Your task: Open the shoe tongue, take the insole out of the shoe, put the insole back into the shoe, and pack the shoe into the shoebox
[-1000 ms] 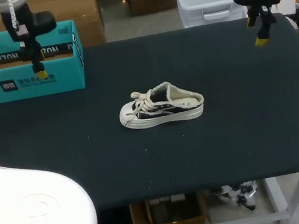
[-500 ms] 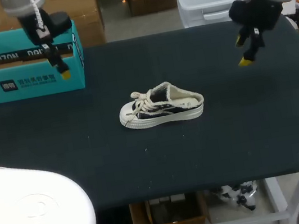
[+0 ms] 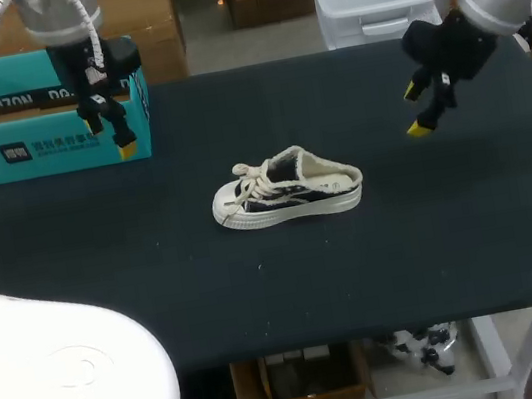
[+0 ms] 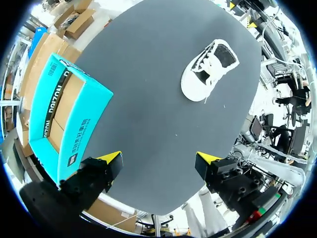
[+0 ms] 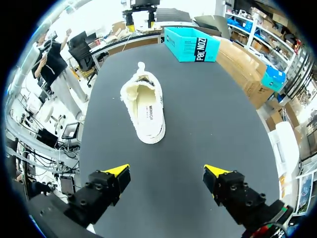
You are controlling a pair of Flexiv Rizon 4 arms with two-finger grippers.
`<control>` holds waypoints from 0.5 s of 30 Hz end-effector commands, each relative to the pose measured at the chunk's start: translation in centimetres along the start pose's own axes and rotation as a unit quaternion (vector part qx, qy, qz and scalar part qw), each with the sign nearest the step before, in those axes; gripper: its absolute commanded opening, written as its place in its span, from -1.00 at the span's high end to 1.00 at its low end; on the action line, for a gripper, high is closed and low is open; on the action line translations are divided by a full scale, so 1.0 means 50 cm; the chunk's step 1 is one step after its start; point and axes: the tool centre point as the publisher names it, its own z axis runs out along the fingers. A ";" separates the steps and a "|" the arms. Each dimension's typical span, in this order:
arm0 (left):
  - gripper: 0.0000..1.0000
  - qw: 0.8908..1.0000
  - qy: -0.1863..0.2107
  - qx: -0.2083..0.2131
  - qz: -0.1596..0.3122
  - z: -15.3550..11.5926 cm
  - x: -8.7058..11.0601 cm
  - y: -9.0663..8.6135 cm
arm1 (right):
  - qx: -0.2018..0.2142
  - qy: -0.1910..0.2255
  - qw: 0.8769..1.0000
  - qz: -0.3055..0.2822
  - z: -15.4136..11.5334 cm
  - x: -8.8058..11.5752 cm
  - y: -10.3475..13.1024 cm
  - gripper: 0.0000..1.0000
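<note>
Step in hand, by my judgement: approach; tongue not yet opened. The shoe [image 3: 287,188] stands on its sole mid-bench [image 3: 456,250], toe toward the left edge. It has a dark upper, white sole, cream laces [image 3: 250,177] and pale lining, with the insole [image 5: 148,116] seated inside. Right gripper [image 3: 415,109] and left gripper [image 3: 109,133] hover farther back, both spread wide and empty, well apart from the shoe. The shoebox [image 3: 54,142] sits open at the far left corner. Next move: pinch the tongue without dragging the shoe.

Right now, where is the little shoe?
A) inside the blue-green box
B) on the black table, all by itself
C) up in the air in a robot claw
B: the shoe sits on the black table, well apart from the shoebox, and neither the left gripper nor the right gripper touches it.
</note>
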 end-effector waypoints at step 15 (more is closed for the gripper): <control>-1.00 0.990 0.044 -0.050 -0.128 0.000 0.059 -0.039 | -0.010 0.004 1.000 0.006 0.041 0.020 0.009 -1.00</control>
